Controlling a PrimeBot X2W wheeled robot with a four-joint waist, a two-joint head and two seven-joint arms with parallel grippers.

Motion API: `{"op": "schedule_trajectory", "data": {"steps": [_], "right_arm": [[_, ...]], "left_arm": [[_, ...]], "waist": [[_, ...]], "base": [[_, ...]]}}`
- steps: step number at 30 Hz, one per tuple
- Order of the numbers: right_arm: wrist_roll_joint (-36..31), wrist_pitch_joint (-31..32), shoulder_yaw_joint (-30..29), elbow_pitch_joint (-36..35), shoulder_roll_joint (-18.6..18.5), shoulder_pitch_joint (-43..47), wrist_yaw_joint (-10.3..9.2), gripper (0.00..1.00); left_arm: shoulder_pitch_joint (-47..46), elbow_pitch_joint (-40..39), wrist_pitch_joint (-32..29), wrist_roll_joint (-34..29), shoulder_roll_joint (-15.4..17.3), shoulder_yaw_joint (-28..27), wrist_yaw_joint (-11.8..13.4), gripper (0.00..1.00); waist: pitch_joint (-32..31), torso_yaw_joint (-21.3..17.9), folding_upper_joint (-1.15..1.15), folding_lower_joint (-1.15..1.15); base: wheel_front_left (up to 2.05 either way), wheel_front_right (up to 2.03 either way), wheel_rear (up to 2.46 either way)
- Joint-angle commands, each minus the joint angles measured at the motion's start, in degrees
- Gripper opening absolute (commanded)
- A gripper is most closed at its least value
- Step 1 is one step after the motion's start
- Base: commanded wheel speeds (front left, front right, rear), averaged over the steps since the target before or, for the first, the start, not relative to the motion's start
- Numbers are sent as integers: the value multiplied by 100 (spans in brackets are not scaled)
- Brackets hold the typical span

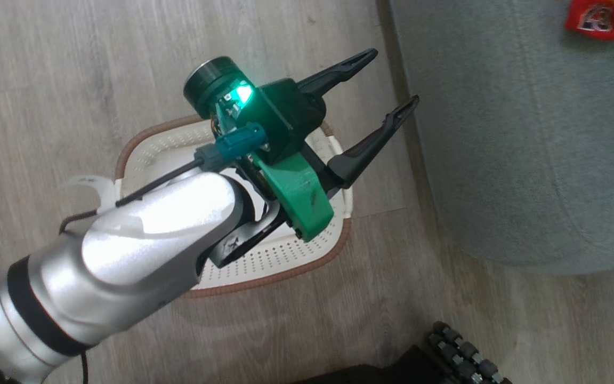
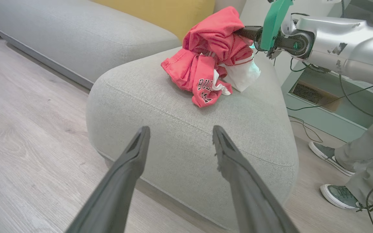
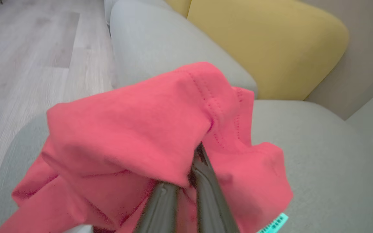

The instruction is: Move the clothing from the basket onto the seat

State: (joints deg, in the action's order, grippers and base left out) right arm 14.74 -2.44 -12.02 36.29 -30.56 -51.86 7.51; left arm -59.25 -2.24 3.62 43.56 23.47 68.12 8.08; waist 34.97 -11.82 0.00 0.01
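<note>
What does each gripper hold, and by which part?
Right gripper: the red clothing, by a fold near a stitched hem. Left gripper: nothing, open.

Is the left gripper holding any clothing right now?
No, the left gripper is open, its fingers spread with nothing between them.

Home living room: grey sofa, yellow back cushion, wood-plank floor.

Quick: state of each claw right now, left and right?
Left claw: open, holding nothing.
Right claw: closed on red garment.
</note>
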Motion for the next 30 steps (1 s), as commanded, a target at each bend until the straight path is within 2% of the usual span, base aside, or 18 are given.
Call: {"op": "schedule_trajectory", "data": {"steps": [1,10,14,15,16,17,24,30], "right_arm": [[-24,70,36,-102,-242,-57,-2,0],[233,983,827,693,-465,-302,-2,0],[406,1036,1051,766,-545,-320,-2,0],[432,1030,1096,785,-558,-322,-2,22],[456,1025,1140,805,-572,-320,-2,82],[479,1021,1183,824,-579,-310,-2,100],[813,1020,1722,769,-678,-26,-2,100],[1279,596,2006,350,-876,308,-2,100]], "left_arm": [[-183,-183,37,-48,99,-222,-16,100],[-120,-58,174,13,90,-239,-46,100],[-89,-15,218,38,60,-240,-37,100],[-78,-1,230,45,54,-237,-38,100],[-63,16,242,54,47,-232,-40,100],[-43,39,258,63,42,-226,-45,100],[220,229,419,205,39,-210,-40,100],[469,336,585,327,97,-263,39,100]], "waist": [[91,107,0,-1],[-7,237,0,-1],[-101,224,0,-1],[-134,218,0,-1],[-173,213,0,-1],[-232,204,0,-1],[-815,101,0,-1],[-1255,94,0,-1]], "base": [[0,0,0],[0,0,0],[0,0,0],[0,0,0],[0,0,0],[0,0,0],[0,0,0],[0,0,0]]}}
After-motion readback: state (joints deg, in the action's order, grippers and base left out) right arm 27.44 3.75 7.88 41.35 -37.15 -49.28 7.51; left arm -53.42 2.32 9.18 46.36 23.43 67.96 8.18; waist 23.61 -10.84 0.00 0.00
